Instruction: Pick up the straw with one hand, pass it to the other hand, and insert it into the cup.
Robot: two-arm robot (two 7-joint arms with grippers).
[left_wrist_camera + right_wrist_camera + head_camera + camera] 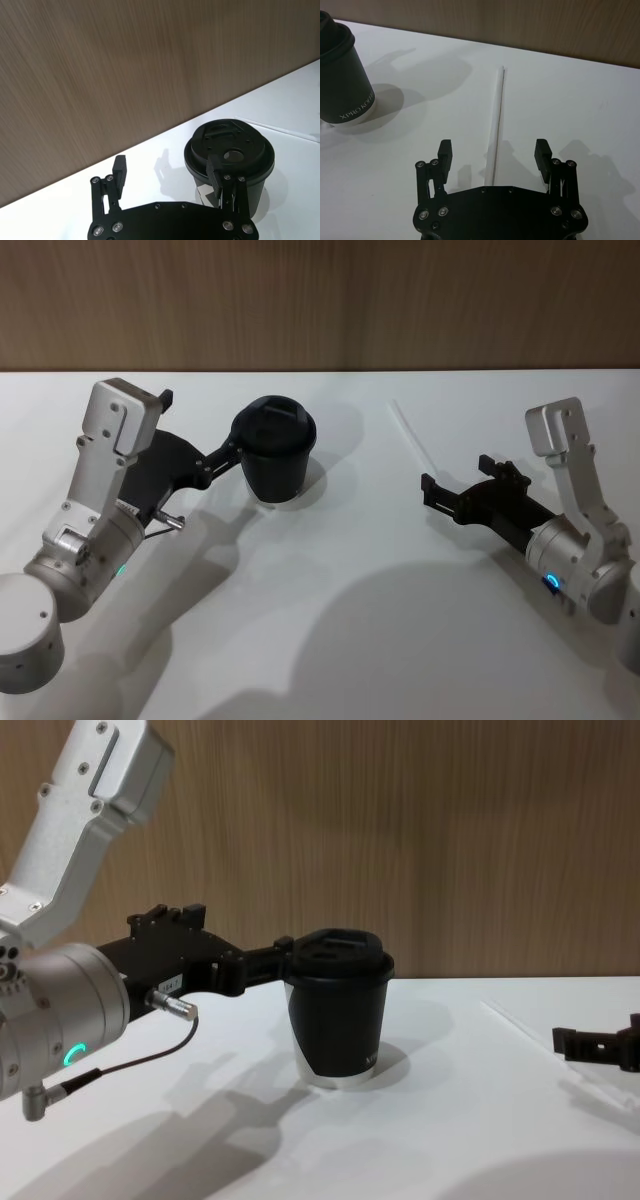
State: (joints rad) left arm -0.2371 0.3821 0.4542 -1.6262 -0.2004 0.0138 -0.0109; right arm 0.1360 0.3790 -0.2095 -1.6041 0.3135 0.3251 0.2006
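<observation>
Item 1. Black paper coffee cup with black plastic sip lid (275, 455): stood upright on the white table (330, 620), left of centre and toward the back edge. Lid was on. Pale bottom rim rested flat on the surface.

Item 2. Long, thin, white-translucent drinking straw (410, 438): lay flat on the table, well to the right of the cup and apart from it. It was not held by either gripper.

Item 3. Left black gripper with small white label (168, 172), on a silver arm with a green ring light: reached in from the left at lid height. Fingers were spread and empty. One fingertip (216, 172) sat against the cup's side just under the lid; the other stood clear over bare table. The cup was beside the jaws, not between them.

Item 4. Right black unlabelled gripper (493, 150), on a silver arm: positioned low over the table at the near end of the straw. Fingers were spread wide, one on each side of the straw, neither touching it.

Item 5. Brown wood-grain wall (320, 300): ran behind the table's rear edge.
</observation>
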